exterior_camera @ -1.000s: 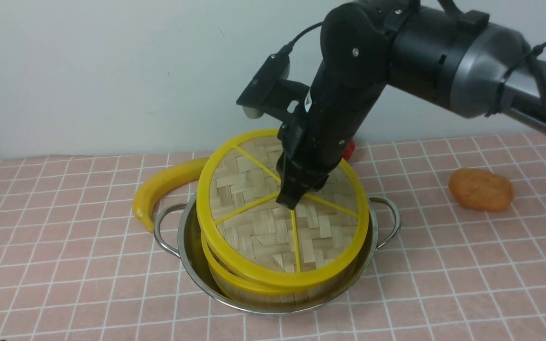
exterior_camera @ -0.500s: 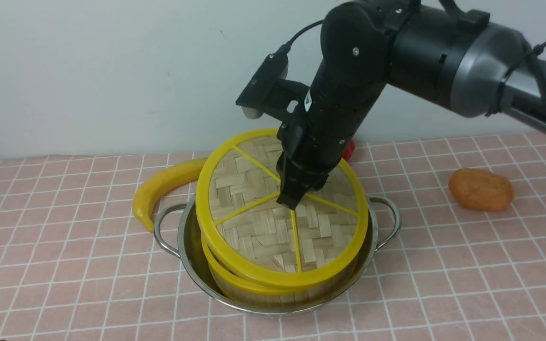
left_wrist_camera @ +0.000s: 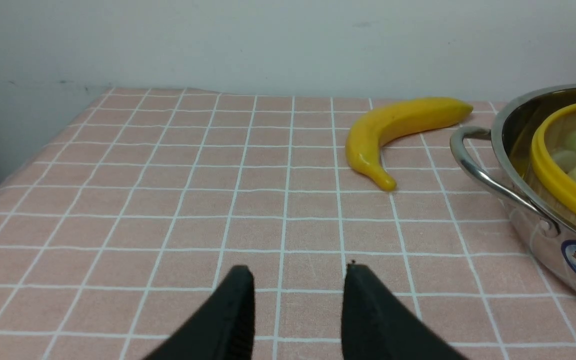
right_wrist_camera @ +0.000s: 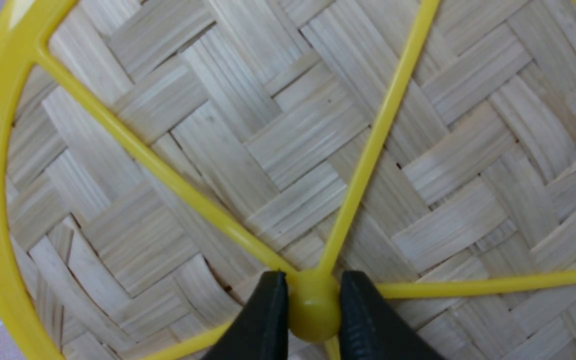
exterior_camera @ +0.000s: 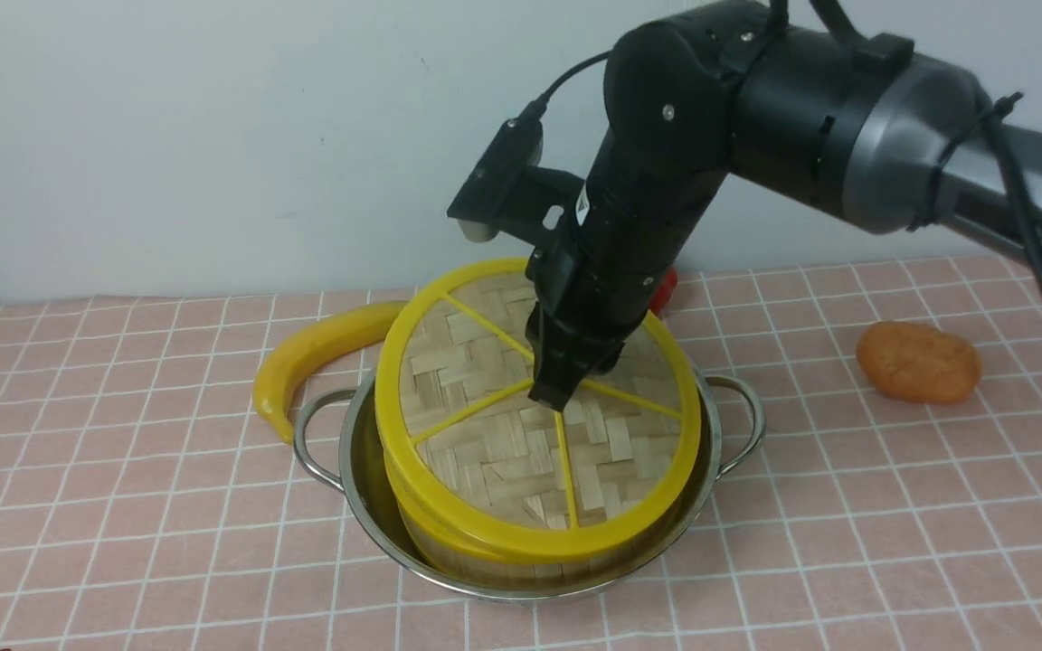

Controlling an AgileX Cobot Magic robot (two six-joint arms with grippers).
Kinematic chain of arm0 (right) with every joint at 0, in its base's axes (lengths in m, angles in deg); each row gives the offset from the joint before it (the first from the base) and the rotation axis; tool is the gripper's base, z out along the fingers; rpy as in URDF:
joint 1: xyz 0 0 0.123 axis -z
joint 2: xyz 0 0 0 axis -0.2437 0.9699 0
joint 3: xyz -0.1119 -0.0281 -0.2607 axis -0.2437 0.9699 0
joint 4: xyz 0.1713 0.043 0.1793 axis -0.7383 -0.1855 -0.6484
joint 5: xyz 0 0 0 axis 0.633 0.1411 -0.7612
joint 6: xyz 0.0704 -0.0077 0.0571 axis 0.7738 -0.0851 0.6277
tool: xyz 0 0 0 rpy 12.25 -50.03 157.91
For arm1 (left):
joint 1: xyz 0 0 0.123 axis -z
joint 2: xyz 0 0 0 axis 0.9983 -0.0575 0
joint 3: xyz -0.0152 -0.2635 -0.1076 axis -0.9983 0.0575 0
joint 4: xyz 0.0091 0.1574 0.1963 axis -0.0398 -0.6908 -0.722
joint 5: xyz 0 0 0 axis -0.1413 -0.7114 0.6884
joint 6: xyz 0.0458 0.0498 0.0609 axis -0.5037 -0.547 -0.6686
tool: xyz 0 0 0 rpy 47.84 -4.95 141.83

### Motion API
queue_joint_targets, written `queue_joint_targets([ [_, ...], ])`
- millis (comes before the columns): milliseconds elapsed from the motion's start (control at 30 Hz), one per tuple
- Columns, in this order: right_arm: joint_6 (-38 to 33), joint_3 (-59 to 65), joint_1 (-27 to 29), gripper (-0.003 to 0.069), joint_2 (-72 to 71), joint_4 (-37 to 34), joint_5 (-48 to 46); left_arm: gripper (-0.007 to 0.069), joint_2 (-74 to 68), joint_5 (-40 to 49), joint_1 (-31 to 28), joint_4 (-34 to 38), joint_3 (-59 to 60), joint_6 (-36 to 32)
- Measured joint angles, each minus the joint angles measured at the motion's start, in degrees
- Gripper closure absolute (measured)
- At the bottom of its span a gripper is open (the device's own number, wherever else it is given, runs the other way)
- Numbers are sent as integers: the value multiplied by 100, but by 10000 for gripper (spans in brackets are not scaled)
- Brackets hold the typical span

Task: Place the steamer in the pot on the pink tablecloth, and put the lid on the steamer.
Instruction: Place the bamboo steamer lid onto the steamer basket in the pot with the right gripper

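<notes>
The steamer (exterior_camera: 485,562) stands inside the steel pot (exterior_camera: 365,488) on the pink tablecloth (exterior_camera: 123,506). The woven lid (exterior_camera: 485,443) lies tilted over it, its near edge down on the steamer's front rim and its far edge higher. My right gripper (exterior_camera: 553,393) is shut on the lid's yellow hub (right_wrist_camera: 313,310), one finger on each side. In the left wrist view the pot (left_wrist_camera: 518,115) and the steamer's yellow rim (left_wrist_camera: 563,185) with pale buns show at the edge. My left gripper (left_wrist_camera: 298,272) hangs open over bare cloth, well away from the pot, holding nothing.
A yellow banana (exterior_camera: 304,357) lies just behind the pot's left handle. An orange lump (exterior_camera: 917,362) sits at the far right of the cloth. A small red thing (exterior_camera: 666,287) peeks out behind the right arm. A wall closes off the back.
The right gripper has come down a little with the lid. The lid is still tilted over the steamer.
</notes>
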Motion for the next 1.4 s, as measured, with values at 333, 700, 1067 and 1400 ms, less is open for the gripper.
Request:
queue_joint_targets([
  [333,-122,-6,0,515,53,-40,239,382,0,0,0,0,0,0],
  [700,-202,-6,0,515,231,-59,372,382,0,0,0,0,0,0],
  [1067,-207,-6,0,515,213,-64,351,382,0,0,0,0,0,0],
  [1400,-248,-6,0,515,213,-64,544,382,0,0,0,0,0,0],
])
